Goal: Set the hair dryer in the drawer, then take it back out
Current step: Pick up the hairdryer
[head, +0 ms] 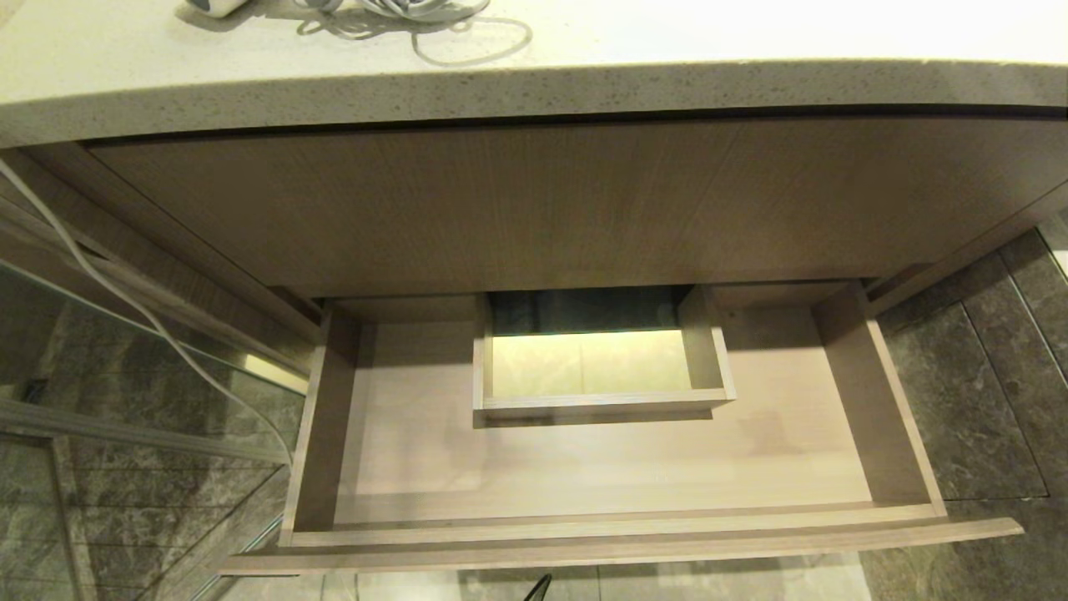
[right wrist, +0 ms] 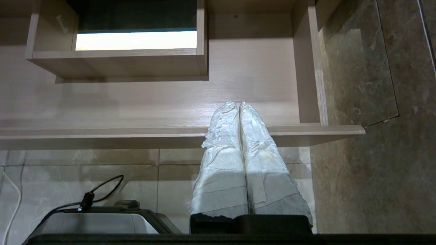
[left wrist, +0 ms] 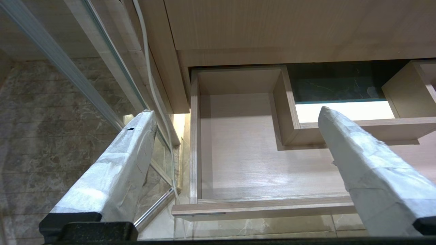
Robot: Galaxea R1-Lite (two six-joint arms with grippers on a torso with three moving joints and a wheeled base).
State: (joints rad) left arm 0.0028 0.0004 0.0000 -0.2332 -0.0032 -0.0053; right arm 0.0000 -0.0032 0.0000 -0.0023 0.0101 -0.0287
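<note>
Right gripper (right wrist: 239, 105) closed, drawer (head: 617, 526) open, countertop cord (head: 417, 17)

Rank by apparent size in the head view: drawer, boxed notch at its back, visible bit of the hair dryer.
1. drawer, pulled open, widest thing listed.
2. notch, a small box at its rear wall.
3. hair dryer, smallest, but cut off by the picture's top edge on the counter, so its true size is unsure.

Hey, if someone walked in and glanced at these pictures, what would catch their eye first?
Probably the drawer, pulled wide open below the countertop and empty, with a boxed notch at its rear wall. Next, a loose white cord on the countertop's far edge. Near the drawer's front, the left claw is spread open, the right claw pressed shut, both holding nothing.
</note>
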